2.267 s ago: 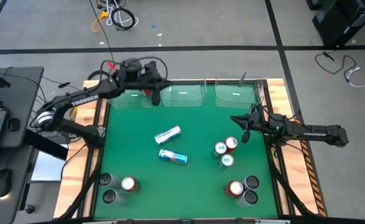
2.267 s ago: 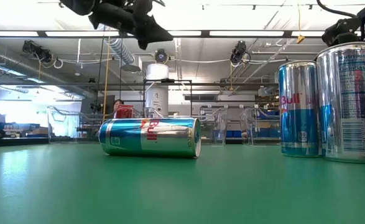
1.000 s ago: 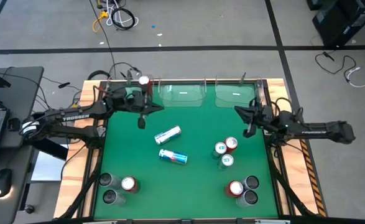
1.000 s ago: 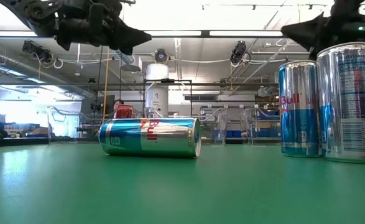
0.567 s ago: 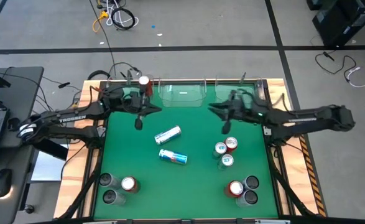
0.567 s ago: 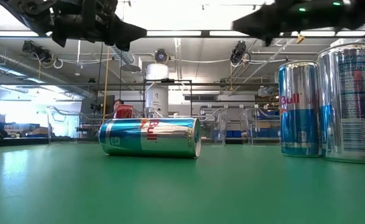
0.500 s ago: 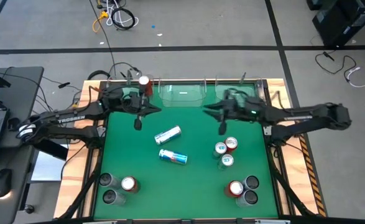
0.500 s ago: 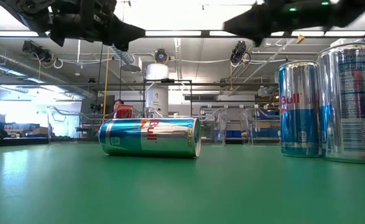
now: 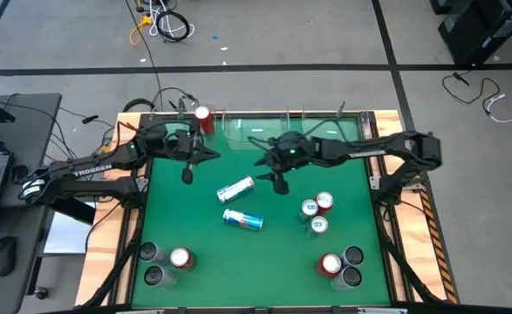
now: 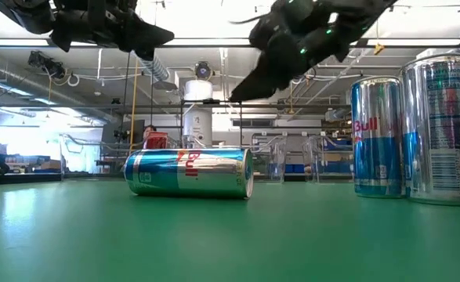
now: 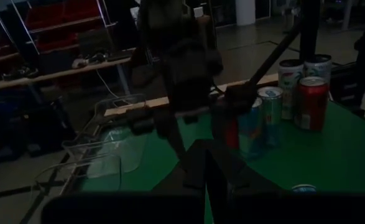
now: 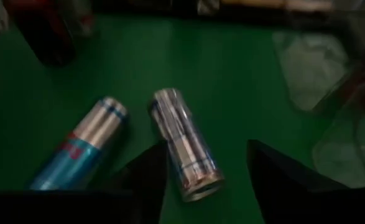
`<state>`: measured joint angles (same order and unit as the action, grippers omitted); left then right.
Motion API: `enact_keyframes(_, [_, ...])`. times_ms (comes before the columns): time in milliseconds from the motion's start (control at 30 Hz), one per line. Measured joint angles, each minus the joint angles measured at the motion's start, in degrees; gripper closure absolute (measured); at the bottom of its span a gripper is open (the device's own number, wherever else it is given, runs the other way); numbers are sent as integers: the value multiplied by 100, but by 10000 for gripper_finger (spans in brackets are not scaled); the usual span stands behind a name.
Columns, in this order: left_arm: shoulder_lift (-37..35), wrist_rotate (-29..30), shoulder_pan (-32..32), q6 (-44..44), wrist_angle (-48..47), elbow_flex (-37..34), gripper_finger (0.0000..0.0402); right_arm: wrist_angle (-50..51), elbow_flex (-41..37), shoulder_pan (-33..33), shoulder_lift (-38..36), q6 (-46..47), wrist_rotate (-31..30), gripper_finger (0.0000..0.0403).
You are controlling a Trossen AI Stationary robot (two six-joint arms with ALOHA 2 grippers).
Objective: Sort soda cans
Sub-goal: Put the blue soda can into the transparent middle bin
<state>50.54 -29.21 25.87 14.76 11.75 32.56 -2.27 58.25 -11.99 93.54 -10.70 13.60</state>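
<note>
Two soda cans lie on their sides mid-table: a silver-white one [image 9: 235, 188] [image 12: 185, 144] and a blue one [image 9: 242, 220] [image 12: 79, 149] [image 10: 189, 172]. My right gripper [image 9: 273, 170] [image 12: 207, 180] hovers open above the silver-white can, slanting down, with the can's near end showing between its fingers, untouched. My left gripper [image 9: 188, 164] [image 11: 207, 171] hangs shut and empty near the far left bin. A red can [image 9: 205, 116] stands upright at that bin. Other cans stand in groups at the right [image 9: 317, 212], near left [image 9: 164, 262] and near right [image 9: 343, 266].
Three clear plastic bins [image 9: 257, 133] line the far edge. Wooden rails [image 9: 395, 201] border the green mat. In the low view, two upright cans [image 10: 418, 129] stand close at the right. Bare mat lies between the lying cans and the near groups.
My right gripper has swept from the table's right edge toward the middle, tipped downward and opened, and now stands over the silver-white lying can. The cans have kept their places.
</note>
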Motion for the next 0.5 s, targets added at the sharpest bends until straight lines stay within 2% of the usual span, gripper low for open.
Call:
enact_keyframes(300, [0, 4, 2, 0, -30, 0, 394, 125, 493, 95, 1066, -339, 0, 108])
enact_keyframes(500, [2, 8, 0, -1, -183, 0, 394, 171, 800, 128, 1652, -665, -46, 80])
